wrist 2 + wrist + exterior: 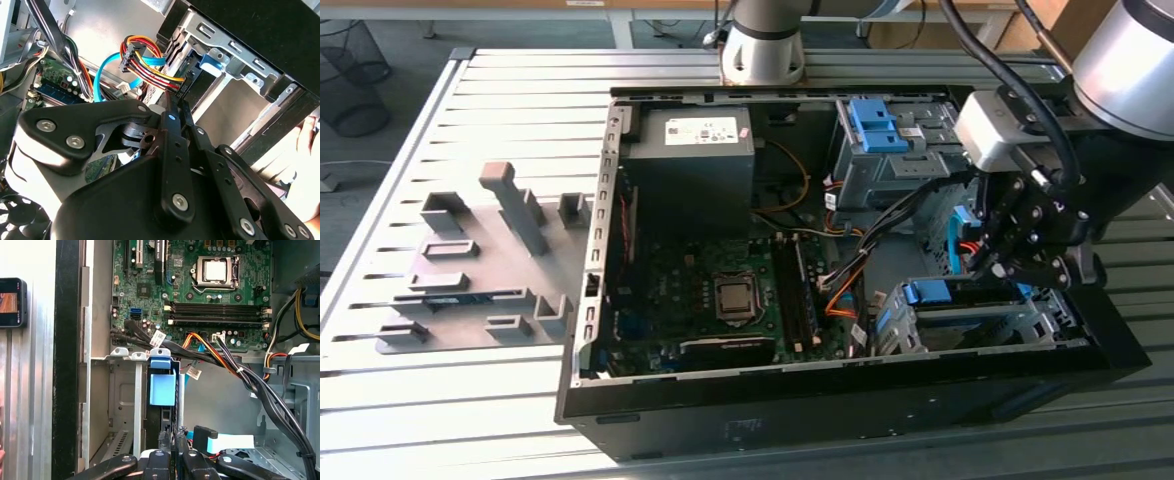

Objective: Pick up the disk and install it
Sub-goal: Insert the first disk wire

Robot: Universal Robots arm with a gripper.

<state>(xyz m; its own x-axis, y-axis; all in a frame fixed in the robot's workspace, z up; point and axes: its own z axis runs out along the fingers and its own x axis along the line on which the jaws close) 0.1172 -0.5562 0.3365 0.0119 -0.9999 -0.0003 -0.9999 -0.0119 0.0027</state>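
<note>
The install step is under way: the disk sits edge-on in the bay at the case's 4 o'clock corner. Jaws of the gripper are pressed together on its rear edge; it needs a straight push home.

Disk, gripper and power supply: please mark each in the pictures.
disk [162, 387]: first wrist view, on its blue carrier tab in the drive cage.
gripper [1014, 262]: exterior view, between its fingertips.
power supply [700, 130]: exterior view, on its white sticker.
</note>
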